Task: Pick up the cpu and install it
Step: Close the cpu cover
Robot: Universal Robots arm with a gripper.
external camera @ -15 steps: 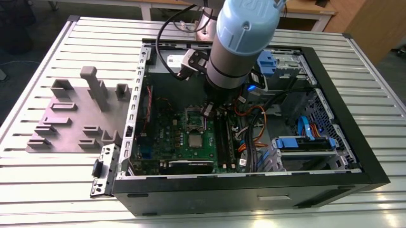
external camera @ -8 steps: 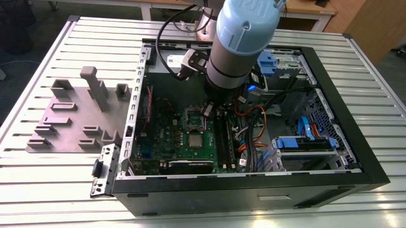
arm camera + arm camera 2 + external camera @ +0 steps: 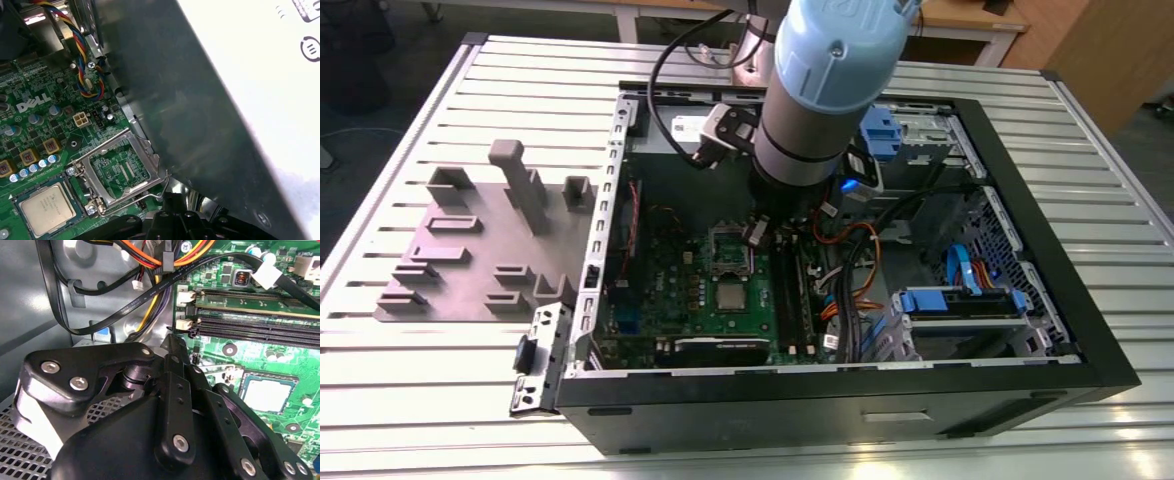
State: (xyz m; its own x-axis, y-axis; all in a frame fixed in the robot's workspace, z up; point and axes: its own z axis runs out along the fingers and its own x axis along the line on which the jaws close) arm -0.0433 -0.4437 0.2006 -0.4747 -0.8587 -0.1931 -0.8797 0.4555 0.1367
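Note:
The cpu (image 3: 45,206) is a small silver square lying flat in its socket on the green motherboard (image 3: 35,125); it also shows in the second wrist view (image 3: 264,392) and the exterior view (image 3: 731,293). Right beside it the silver socket frame (image 3: 117,167) stands swung open, with bare board showing through it. My gripper (image 3: 172,340) hangs inside the computer case (image 3: 1067,330), its black fingers drawn together to a narrow tip with nothing seen between them. That tip (image 3: 167,194) sits at the frame's thin wire lever (image 3: 150,195), a short way from the cpu. The gripper (image 3: 755,236) is just above the raised frame.
A big gray box with a white label (image 3: 235,95) crowds close beside the gripper. Black memory slots (image 3: 260,327) and bundles of coloured cables (image 3: 150,260) lie near the socket. A gray fixture with upright blocks (image 3: 480,245) stands on the slatted table at the exterior view's left.

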